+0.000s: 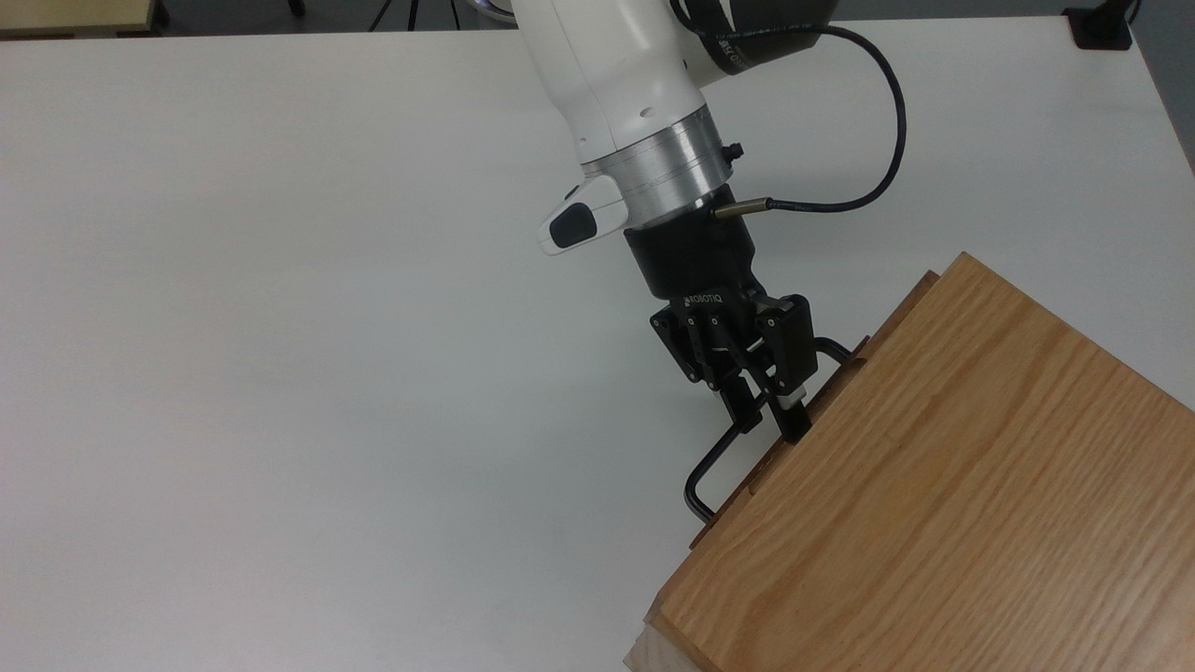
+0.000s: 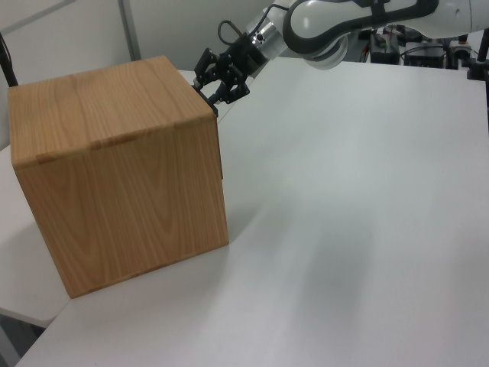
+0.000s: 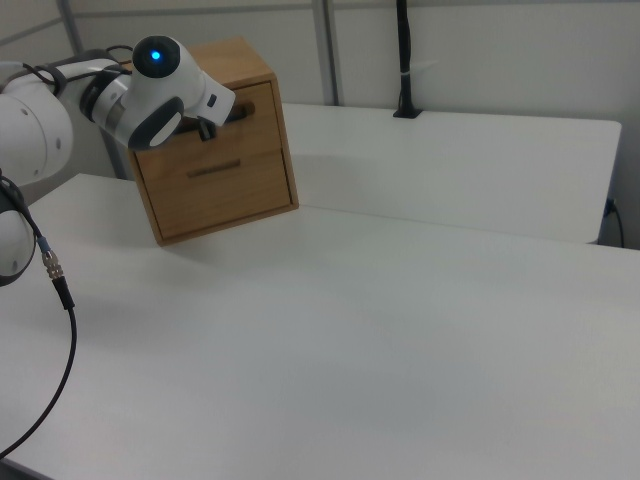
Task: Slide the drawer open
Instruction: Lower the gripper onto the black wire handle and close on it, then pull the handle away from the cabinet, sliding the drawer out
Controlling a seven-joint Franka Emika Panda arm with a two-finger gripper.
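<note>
Gripper [image 1: 767, 417] clamped on the drawer's black handle [image 1: 724, 448], right of centre in the top view.

The drawer [image 3: 235, 113] sits at the top of the oak cabinet [image 1: 943, 485], its front slightly out from the casing. The right view, upper left, shows two drawer fronts stacked, the arm [image 3: 160, 90] covering part of the upper one; the left view shows the cabinet's plain side on the white table [image 2: 367, 214].

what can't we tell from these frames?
- Drawer front, top view: only its upper edge shows.
- Grip on the handle, right view: the arm covers it.
- Gripper, left view: too small to judge contact.
- Cabinet, top view: cut off by the bottom and right edges.
</note>
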